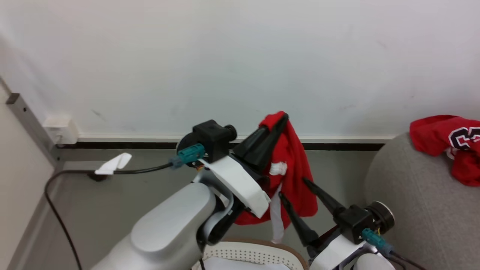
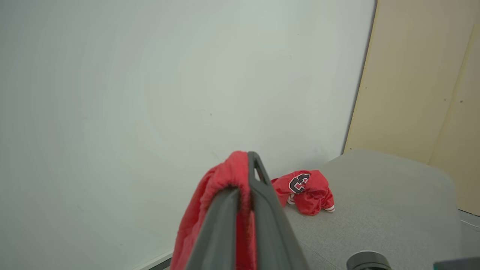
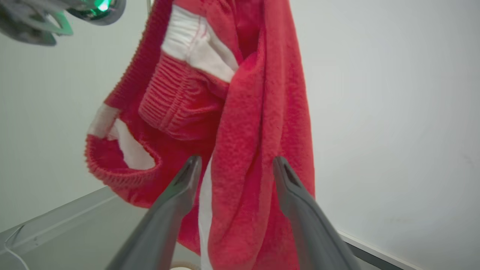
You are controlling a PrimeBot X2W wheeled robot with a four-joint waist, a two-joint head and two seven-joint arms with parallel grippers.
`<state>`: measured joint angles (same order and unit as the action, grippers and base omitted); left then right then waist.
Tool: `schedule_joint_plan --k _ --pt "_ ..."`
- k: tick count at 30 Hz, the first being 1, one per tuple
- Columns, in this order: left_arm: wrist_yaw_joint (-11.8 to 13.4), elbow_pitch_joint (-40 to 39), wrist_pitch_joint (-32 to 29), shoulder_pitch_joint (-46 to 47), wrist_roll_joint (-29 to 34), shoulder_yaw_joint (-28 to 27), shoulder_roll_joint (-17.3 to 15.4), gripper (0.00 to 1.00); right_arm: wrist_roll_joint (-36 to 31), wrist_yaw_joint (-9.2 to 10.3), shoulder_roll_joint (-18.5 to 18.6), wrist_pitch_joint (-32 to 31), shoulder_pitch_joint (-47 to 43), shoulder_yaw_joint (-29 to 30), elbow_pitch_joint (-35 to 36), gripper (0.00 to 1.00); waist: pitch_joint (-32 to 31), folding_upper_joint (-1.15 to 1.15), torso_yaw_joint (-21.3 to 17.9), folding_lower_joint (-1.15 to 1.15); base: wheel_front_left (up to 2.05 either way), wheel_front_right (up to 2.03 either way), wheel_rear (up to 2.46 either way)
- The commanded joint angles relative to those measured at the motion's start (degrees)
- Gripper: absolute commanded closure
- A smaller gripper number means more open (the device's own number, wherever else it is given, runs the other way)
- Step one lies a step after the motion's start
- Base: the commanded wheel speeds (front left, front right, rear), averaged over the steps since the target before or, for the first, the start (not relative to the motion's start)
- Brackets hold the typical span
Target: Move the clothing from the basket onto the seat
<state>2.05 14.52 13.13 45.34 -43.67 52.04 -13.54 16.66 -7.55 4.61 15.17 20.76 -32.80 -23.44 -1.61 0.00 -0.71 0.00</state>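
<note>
Here the left gripper [image 1: 278, 121] pinches the top of a red garment [image 1: 294, 168] hanging above the basket [image 1: 255, 252], near the seat [image 1: 412, 210], while the right gripper [image 1: 293, 187] gapes wide beside its folds.

Left arm: a smooth, rounded silver-grey forearm [image 1: 168, 228] leads to a white wrist shell [image 1: 236, 180] topped by a boxy black camera block [image 1: 212, 137]. A teal plug [image 1: 191, 153] feeds a thin black cable [image 1: 142, 170]. Right arm: a second white shell [image 1: 333, 251], a smaller black block [image 1: 354, 221] and a second teal plug [image 1: 373, 237]. Both arms end in long, tapering dark jaws.
</note>
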Motion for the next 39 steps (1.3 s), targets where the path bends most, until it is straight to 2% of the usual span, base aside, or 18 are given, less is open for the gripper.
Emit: schedule_joint_plan --k 1,8,13,14,16,25,28,33,34,35,36,39 --pt "-0.4 -0.6 -0.4 -0.1 0.5 0.7 0.8 1.0 -0.9 0.13 -0.5 0.0 0.9 1.9 -2.3 0.0 -0.7 0.0 2.8 0.0 0.0 0.0 0.0" --pt "-1.3 -2.6 -1.6 -0.2 0.5 2.9 2.3 1.0 -2.5 0.13 -1.5 0.0 0.6 7.5 -7.1 0.0 -1.8 0.0 7.8 0.0 0.0 0.0 0.0" --pt "-1.4 -4.5 -2.6 -0.8 0.5 4.2 2.7 1.0 -1.0 0.13 -1.6 0.0 1.2 7.4 -12.0 0.0 -2.5 0.0 11.2 0.0 0.0 0.0 0.0" --pt "-1.3 -4.8 -2.8 -0.9 0.6 4.4 2.6 1.0 -0.8 0.13 -1.6 0.0 1.3 7.6 -12.8 0.21 -2.6 0.0 11.7 0.0 0.0 0.0 0.0" --pt "-1.1 -5.2 -2.9 -1.1 0.3 4.4 2.5 1.0 -0.5 0.13 -1.6 0.0 1.7 8.1 -13.8 1.0 -2.7 0.0 12.5 0.0 0.0 0.0 0.0" --pt "-0.1 -5.5 -3.0 -2.1 -0.3 3.9 0.9 1.0 3.4 0.13 -1.7 0.0 0.9 7.4 -10.8 1.0 -2.4 0.0 13.3 0.0 0.0 0.0 0.0" --pt "0.1 -5.1 -2.8 -2.7 -0.7 3.8 0.5 1.0 6.4 0.13 -1.6 0.0 0.2 7.0 -8.8 1.0 -2.1 0.0 12.5 0.0 0.0 0.0 0.0" --pt "0.6 -4.1 -2.5 -4.3 -1.4 3.8 -0.3 0.99 11.0 0.13 -1.6 0.0 0.0 9.6 -4.7 1.0 -1.5 0.0 10.4 0.0 0.0 0.0 0.0" --pt "0.7 -4.0 -2.4 -4.7 -1.5 3.9 -0.5 0.64 11.4 0.13 -1.6 0.0 0.0 10.4 -4.0 1.0 -1.4 0.0 9.9 0.0 0.0 0.0 0.0" --pt "0.9 -3.8 -2.3 -5.1 -1.6 3.9 -0.7 0.51 11.9 0.13 -1.6 0.0 -0.1 11.4 -3.1 1.0 -1.2 0.0 9.3 0.0 0.0 0.0 0.0" --pt "0.9 -3.7 -2.3 -5.6 -1.7 3.8 -1.0 0.02 12.4 0.13 -1.5 0.0 -0.1 12.2 -2.3 1.0 -1.0 0.0 8.6 0.0 0.0 0.0 0.0" --pt "0.8 -4.0 -1.7 -6.8 -2.2 3.9 -1.3 0.0 14.0 0.13 -1.1 0.0 -0.2 14.7 0.4 1.0 -0.4 0.0 6.1 0.0 0.0 0.0 0.0"
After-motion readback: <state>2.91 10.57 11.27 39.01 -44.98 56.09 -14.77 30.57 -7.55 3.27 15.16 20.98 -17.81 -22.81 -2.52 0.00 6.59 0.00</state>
